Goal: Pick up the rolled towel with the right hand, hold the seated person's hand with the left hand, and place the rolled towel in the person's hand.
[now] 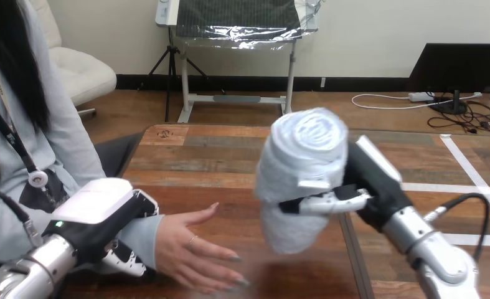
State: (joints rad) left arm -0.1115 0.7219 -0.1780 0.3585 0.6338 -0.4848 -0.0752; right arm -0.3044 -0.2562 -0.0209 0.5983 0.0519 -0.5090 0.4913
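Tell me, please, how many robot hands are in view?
2. The left hand is at the lower left, curled round the person's wrist; the right hand, right of centre, holds the rolled towel above the table.

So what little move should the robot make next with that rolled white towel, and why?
Probably carry the rolled white towel left and down toward the person's hand. The right hand grips it above the wooden table, apart from that open hand and to its right. The left hand is curled round the person's grey-sleeved wrist, so only the delivery seems left.
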